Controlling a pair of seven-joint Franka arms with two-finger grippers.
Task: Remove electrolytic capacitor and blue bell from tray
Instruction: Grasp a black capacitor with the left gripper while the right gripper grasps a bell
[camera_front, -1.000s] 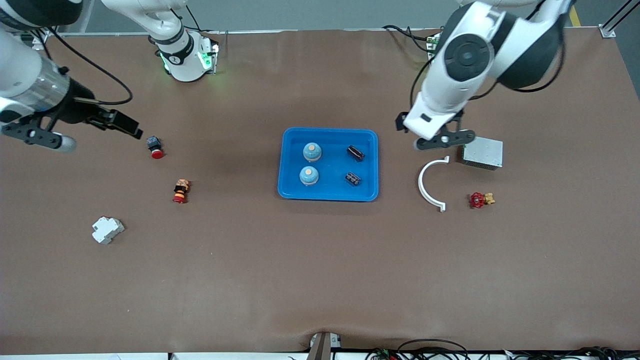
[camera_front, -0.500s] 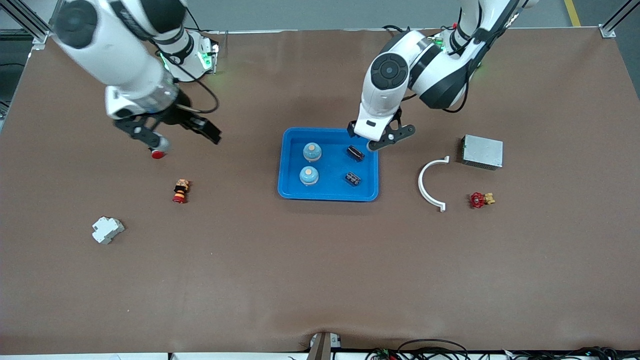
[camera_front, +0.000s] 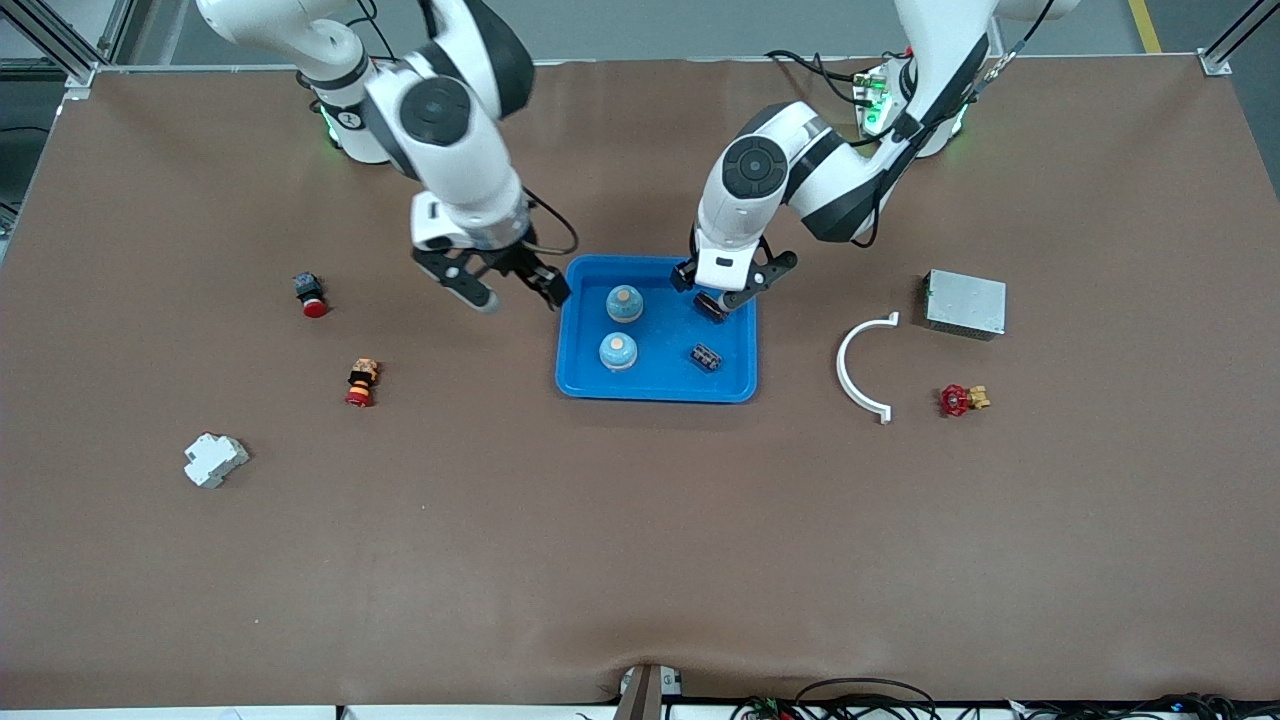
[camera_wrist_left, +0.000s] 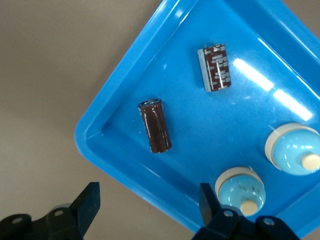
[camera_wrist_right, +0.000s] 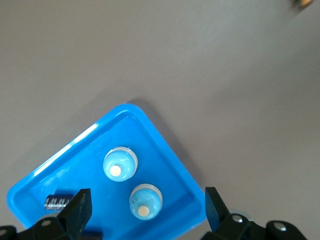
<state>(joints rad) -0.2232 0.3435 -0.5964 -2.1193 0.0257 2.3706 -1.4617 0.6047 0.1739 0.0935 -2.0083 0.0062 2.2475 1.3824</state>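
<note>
Remaining in the tray (camera_front: 590, 385): two capacitors (camera_front: 706, 357) and two blue bells (camera_front: 624, 303), nothing removed. Left pincer (camera_front: 722, 300) is held wide over the capacitor farther from the front camera; right pincer (camera_front: 515, 290), wide and empty, is positioned beside the tray's rim

Wide brown matte desk (camera_front: 640, 560) under even overhead light, grey floor strip (camera_front: 640, 30) along its robot-base edge, aluminium frame posts (camera_front: 1235, 35) at those corners, cables (camera_front: 860, 695) bunched along the camera-side edge.
</note>
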